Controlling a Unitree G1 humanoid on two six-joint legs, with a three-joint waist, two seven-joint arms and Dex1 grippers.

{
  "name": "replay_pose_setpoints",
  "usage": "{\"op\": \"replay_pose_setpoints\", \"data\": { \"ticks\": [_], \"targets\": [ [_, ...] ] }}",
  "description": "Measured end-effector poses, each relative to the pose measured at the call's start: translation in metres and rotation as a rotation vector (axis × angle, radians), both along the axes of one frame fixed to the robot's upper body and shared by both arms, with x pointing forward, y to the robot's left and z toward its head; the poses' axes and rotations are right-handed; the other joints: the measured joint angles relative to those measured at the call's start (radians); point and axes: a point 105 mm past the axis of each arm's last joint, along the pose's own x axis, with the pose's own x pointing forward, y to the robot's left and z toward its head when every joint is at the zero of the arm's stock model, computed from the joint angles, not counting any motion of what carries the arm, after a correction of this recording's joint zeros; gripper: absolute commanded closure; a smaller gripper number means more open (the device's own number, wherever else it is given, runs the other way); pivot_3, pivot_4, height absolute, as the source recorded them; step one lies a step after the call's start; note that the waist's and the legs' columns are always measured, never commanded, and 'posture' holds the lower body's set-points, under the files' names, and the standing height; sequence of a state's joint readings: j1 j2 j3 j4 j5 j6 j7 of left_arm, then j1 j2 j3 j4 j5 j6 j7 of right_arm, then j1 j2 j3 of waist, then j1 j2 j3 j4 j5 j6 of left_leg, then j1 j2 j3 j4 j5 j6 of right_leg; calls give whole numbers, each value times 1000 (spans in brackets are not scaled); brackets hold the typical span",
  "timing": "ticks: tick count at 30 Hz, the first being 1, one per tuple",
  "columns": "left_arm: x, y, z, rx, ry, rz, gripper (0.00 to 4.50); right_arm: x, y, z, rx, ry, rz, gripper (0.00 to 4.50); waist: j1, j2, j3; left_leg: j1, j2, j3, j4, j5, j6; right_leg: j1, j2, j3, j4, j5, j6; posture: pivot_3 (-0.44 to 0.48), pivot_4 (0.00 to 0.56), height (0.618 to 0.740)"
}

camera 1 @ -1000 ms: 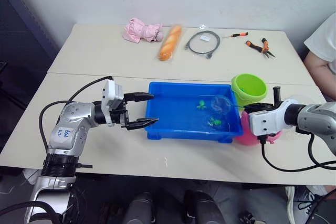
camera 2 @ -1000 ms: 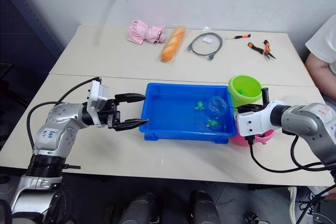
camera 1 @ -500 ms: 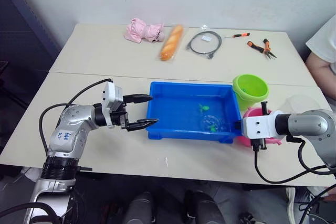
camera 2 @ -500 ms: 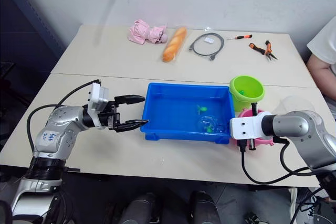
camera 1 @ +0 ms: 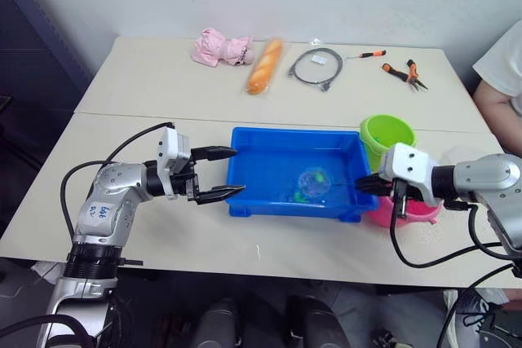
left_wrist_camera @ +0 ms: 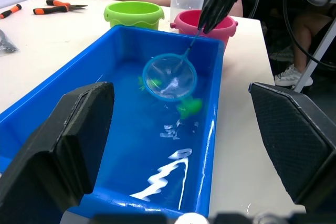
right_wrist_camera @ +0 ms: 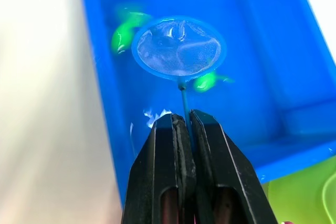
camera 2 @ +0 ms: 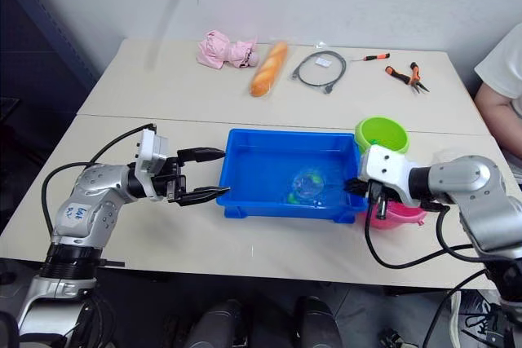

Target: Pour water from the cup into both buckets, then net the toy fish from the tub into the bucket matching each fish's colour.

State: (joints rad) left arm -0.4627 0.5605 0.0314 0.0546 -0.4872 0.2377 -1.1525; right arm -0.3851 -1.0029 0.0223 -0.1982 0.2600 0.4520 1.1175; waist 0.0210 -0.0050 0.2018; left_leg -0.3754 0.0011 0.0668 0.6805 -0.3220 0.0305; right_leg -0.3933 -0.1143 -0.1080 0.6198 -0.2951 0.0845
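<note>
On the surface (camera 1: 163, 87) I see the tub (camera 1: 253, 169) with my wide-open, empty left gripper (camera 1: 218, 173) just beside it, my right gripper (right_wrist_camera: 184, 124) clamped on the net (right_wrist_camera: 178, 48), whose hoop hangs between two green toy fish (right_wrist_camera: 126, 30).

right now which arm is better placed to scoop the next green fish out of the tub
The right. Its gripper is shut on the net handle, with the hoop already in the tub between two green fish. The left gripper hangs open and empty outside the tub's left end.
</note>
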Motion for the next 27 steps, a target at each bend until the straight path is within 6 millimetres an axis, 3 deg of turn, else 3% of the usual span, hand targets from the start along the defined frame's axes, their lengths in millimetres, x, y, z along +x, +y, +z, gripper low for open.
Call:
{"op": "replay_pose_setpoints", "data": {
  "ticks": [5,8,13,19,27],
  "targets": [
    [0,0,0,0,-2,-1,112,1,-2,0,14,17,-30,4500,1,0,0,0,0,0,0,0,0,0,0,0,0,0,0,0,150,740],
    [0,0,0,0,-2,-1,112,1,-4,1,-64,-28,-6,4500,0,0,0,0,0,0,0,0,0,0,0,0,0,0,0,0,150,740],
    [0,0,0,9,-3,-4,112,-2,12,-4,-172,-91,106,4500,-2,0,0,0,0,1,0,0,0,-1,0,0,0,0,0,0,150,740],
    [0,5,-1,56,-12,1,112,8,17,-2,-365,-230,188,4500,-7,0,0,0,0,1,0,0,0,-1,0,0,0,0,0,0,150,740],
    [-1,10,-2,79,-9,6,112,10,26,-18,-493,-238,282,4500,-9,0,0,0,0,1,0,0,0,-1,0,0,0,0,0,0,150,740]
  ]
}}
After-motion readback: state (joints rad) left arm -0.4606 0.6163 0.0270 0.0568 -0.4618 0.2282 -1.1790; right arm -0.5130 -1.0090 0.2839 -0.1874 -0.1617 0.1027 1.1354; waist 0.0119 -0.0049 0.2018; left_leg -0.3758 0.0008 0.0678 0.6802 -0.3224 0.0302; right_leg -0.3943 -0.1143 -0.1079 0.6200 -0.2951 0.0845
